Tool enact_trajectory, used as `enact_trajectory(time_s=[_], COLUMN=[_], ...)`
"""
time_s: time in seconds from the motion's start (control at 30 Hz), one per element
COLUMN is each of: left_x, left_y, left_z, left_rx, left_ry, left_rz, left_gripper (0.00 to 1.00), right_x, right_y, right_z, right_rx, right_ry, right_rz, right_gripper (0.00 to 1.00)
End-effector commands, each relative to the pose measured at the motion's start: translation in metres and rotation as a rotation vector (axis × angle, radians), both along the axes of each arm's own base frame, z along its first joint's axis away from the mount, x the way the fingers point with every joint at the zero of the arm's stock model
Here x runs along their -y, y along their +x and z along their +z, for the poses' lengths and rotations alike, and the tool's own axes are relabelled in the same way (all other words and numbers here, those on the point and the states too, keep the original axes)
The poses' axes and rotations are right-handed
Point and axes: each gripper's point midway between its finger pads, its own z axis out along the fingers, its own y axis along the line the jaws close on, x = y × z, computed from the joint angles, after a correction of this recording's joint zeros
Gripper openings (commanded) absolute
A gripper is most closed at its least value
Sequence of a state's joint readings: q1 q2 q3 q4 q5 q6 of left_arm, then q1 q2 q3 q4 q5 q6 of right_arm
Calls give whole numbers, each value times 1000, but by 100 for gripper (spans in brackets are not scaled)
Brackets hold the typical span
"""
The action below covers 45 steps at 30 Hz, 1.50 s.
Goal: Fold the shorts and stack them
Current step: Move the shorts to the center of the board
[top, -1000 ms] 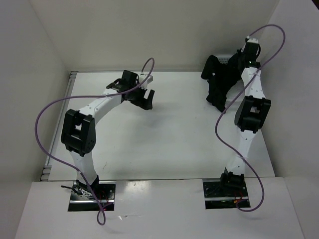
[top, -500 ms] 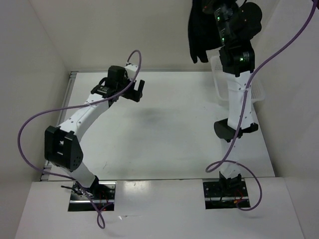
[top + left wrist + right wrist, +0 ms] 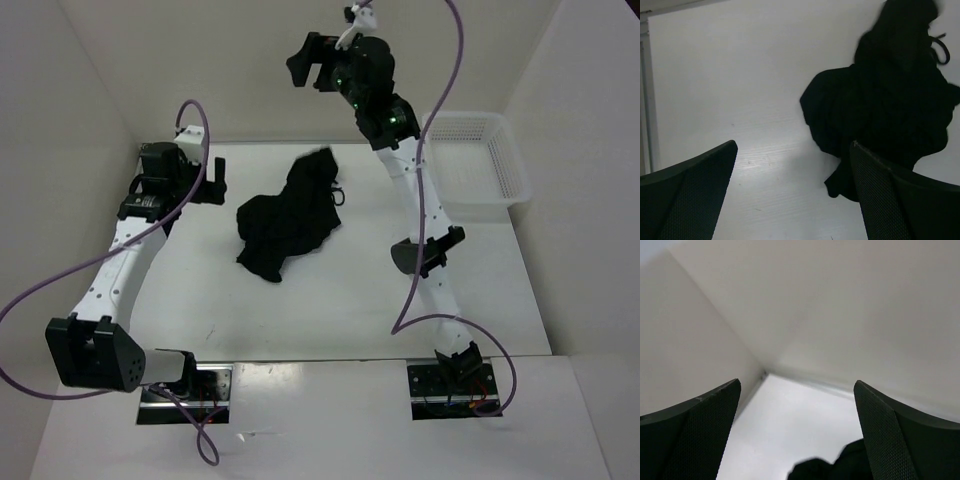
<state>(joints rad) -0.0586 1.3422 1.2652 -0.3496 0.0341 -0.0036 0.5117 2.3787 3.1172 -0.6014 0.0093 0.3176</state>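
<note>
The shorts (image 3: 290, 215) lie in a loose, crumpled heap on the table (image 3: 330, 300), towards its far edge and a little left of the middle. They are well apart from the white mesh basket (image 3: 512, 160) in the far right corner. Neither gripper touches them. One end of the heap rises in a peak towards the far edge, and the drawstring (image 3: 338, 192) loops out beside it. This spot looks chosen so that both arms can reach the cloth to spread it. Judging by the bunched fabric, no fold has been made yet.

The right arm stands almost fully extended, reaching up and over the far edge with its wrist high above the table. The right gripper (image 3: 308, 72) has its jaws wide apart with nothing between them. Its wrist view shows the walls, a far corner of the white table top and a bit of black fabric at the bottom edge of the picture.

The left arm stretches along the left edge with its elbow near the near left corner. The left gripper (image 3: 207, 180) hovers near the far left corner, turned towards the heap. Its jaws are also spread wide and hold nothing. In its wrist view the shorts (image 3: 880, 105) sit just beyond the fingertips (image 3: 715, 165), which suggests it is lined up to take a near edge of the cloth.
</note>
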Motion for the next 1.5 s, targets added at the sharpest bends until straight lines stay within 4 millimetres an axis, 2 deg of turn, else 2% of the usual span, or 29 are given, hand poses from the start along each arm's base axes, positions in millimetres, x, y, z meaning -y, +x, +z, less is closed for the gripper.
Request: enact_trajectory(time_s=[0.0,0.07,0.27,0.3,0.37,0.4,0.43,0.47,0.5,0.53,0.57,0.6,0.63,0.67,0.7,0.73,0.77,0.83,0.87,0.93,1.0,1.03,1.07,1.13,1.17,1.23,1.27,1.37,1.47], left_x=[10,16,37,44,44,51,54,64,72,74,80,89,89,97,103,103,106,102,101,101,100,100,100,104,109,117,119,125,123], left_y=[-21,-30,-57,-66,-72,-75,-78,-79,-77,-78,-80,-77,-77,-78,-80,-81,-82,-82,-76,-78,-73,-74,-73,-73,-76,-78,-86,-82,-86], left_z=[-7,-19,-64,-85,-108,-115,-123,-123,-126,-131,-140,-139,-149,-151,-157,-166,-170,-186,-186,-198,-200,-207,-210,-218,-222,-226,-231,-231,-247], left_rx=[-27,-60,-181,-235,-295,-317,-340,-339,-339,-347,-364,-350,-372,-373,-386,-412,-426,-464,-456,-486,-483,-505,-506,-531,-543,-562,-600,-611,-651], left_ry=[-21,-37,-68,-65,-54,-49,-59,-74,-80,-87,-90,-99,-99,-107,-112,-111,-108,-75,-66,-46,-37,-36,-35,-31,-33,-49,-62,-81,-38], left_rz=[-54,-84,-171,-189,-184,-206,-218,-257,-283,-292,-314,-343,-342,-370,-389,-387,-395,-368,-358,-350,-341,-340,-339,-347,-364,-393,-407,-426,-411], left_gripper=[100,100,100,100,100,100,100,100,100,100,100,100,100,100,97,96,93,86,84,83,83,83,83,78,76,68,66,63,60], right_x=[-18,-15,-3,-2,4,1,10,-3,14,12,-5,1,23,24,34,47,45,48,44,32,9,5,3,-1,-4,-6,-1,4,11], right_y=[-26,-37,-66,-81,-95,-119,-125,-118,-141,-149,-134,-141,-167,-167,-177,-165,-161,-138,-112,-90,-63,-48,-26,-2,10,29,42,66,93], right_z=[16,36,59,71,78,91,93,67,86,79,7,-19,-15,-100,-117,-144,-172,-197,-213,-217,-227,-214,-247,-254,-287,-297,-330,-338,-354], right_rx=[30,78,105,137,146,178,167,120,146,159,58,31,68,-55,-80,-159,-232,-344,-432,-448,-471,-453,-548,-592,-664,-659,-704,-699,-670], right_ry=[3,13,-21,-43,-70,-102,-119,-205,-214,-287,-448,-518,-555,-705,-732,-730,-711,-637,-540,-471,-440,-396,-340,-241,-213,-208,-216,-184,-193], right_rz=[49,38,-40,-42,-96,-94,-159,-160,-157,-101,-65,-43,-13,30,39,26,87,116,137,174,201,196,175,154,144,99,65,2,-96], right_gripper=[98,98,98,98,98,98,98,98,98,98,98,98,98,100,100,100,100,100,100,100,93,91,90,87,85,85,85,85,81])
